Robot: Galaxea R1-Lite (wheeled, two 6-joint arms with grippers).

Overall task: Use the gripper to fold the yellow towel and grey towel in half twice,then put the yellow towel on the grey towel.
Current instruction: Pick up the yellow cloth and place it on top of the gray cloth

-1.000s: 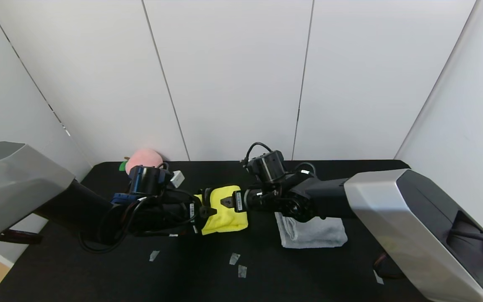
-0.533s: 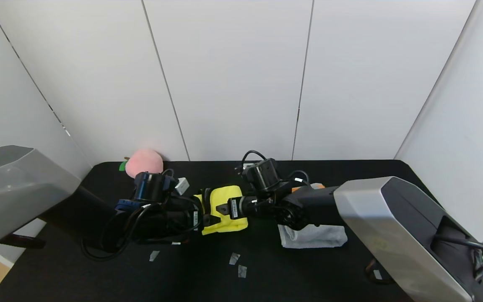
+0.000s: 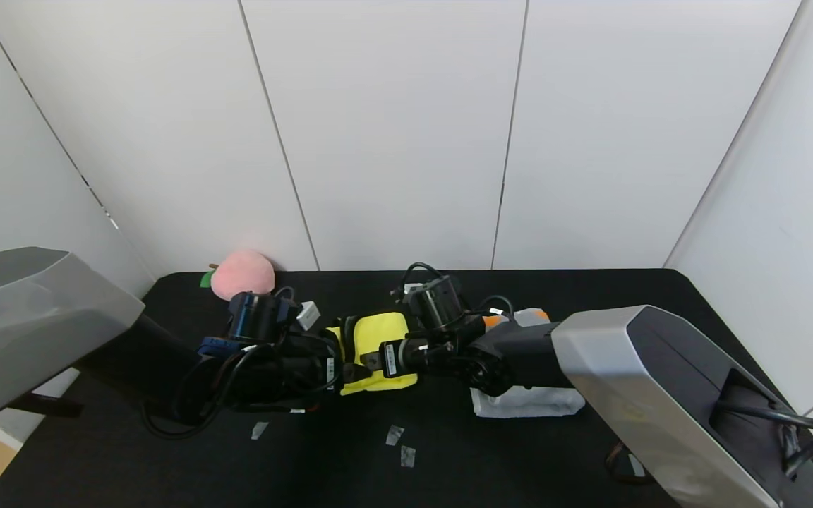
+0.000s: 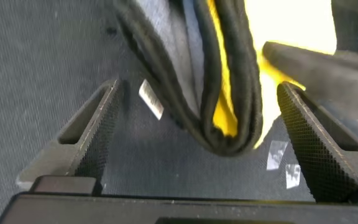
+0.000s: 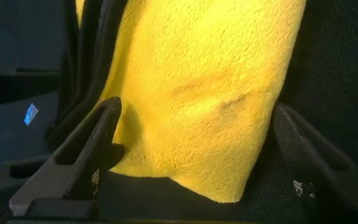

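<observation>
The yellow towel (image 3: 382,337) lies folded on the black table (image 3: 322,466), left of centre. My left gripper (image 3: 345,361) reaches it from the left and my right gripper (image 3: 370,360) from the right. In the left wrist view the towel's dark-trimmed folded edge (image 4: 225,93) sits between the open left gripper (image 4: 197,146) fingers, with a gap on each side. The right gripper (image 5: 197,165) stands open astride a yellow corner (image 5: 204,93). The grey towel (image 3: 537,401) lies folded under my right arm, its orange band (image 3: 494,320) showing behind.
A pink plush peach (image 3: 240,274) sits at the table's back left corner. Small tape scraps (image 3: 394,434) lie on the table nearer the front. White wall panels close off the back and the sides.
My right gripper has moved left, further over the yellow towel, baring the grey towel's orange end. My left gripper has edged right towards the towel. Both stay open.
</observation>
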